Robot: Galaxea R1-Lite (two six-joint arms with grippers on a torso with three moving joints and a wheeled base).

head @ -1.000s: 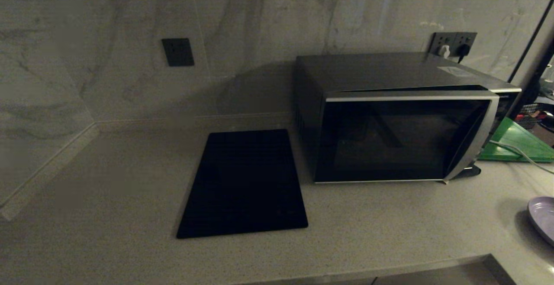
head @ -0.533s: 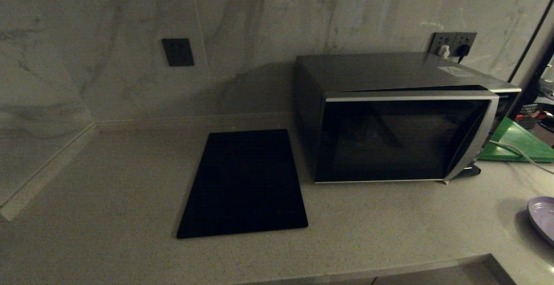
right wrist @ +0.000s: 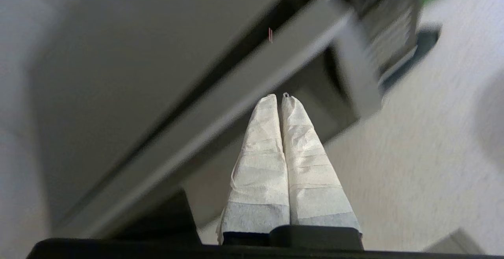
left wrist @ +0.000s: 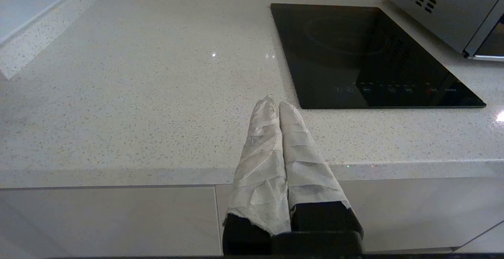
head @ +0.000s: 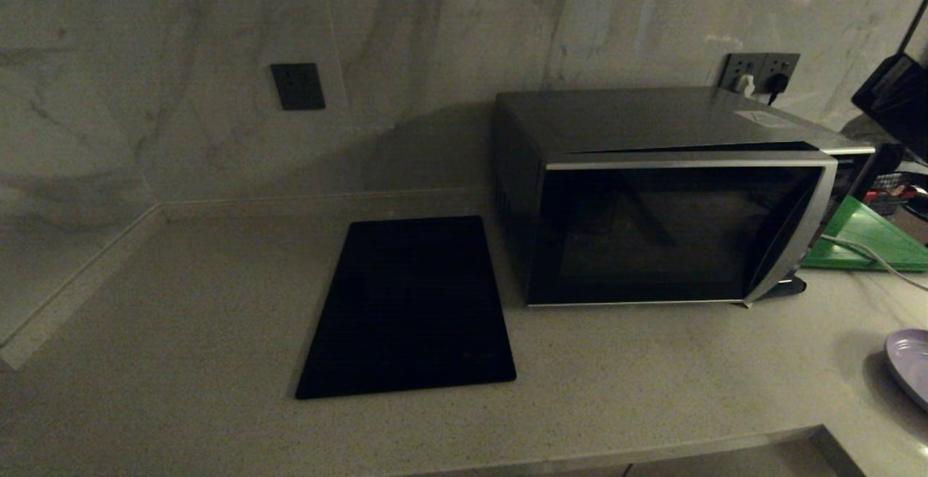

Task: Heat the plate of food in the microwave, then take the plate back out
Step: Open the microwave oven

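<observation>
- The right gripper [right wrist: 280,97] is clenched, its white-wrapped fingers [right wrist: 260,152] pressed together with nothing between them; it hangs in the air off the microwave's upper right front corner, touching nothing.
- In the head view only a dark part of the right arm [head: 895,100] shows, at the right edge above the microwave.
- The left gripper [left wrist: 275,103] is also clenched and empty, parked low at the front edge of the tabletop [left wrist: 138,93], near the black slab [left wrist: 366,54].
- The microwave [head: 667,201] stands at the back right of the tabletop; its dark glass door [head: 674,234] looks slightly ajar along the top edge rather than fully seated.
- The plate of food [head: 910,361] lies on the tabletop at the far right, well apart from the microwave, mostly cut off; the food cannot be seen.
- Handling, as a judgement: the door is stiff and hinged, best taken at the curved silver handle strip [head: 794,245] on its right side. The plate is likely light, rigid and breakable, with a smooth rim; pinch the rim and keep it level so loose sticks do not slide.
- A green board [head: 863,241] and a white cable [head: 870,256] lie behind the microwave's right side.
- Against the earlier head views, the right arm has come into sight at the upper right; microwave, slab and plate sit unchanged.
</observation>
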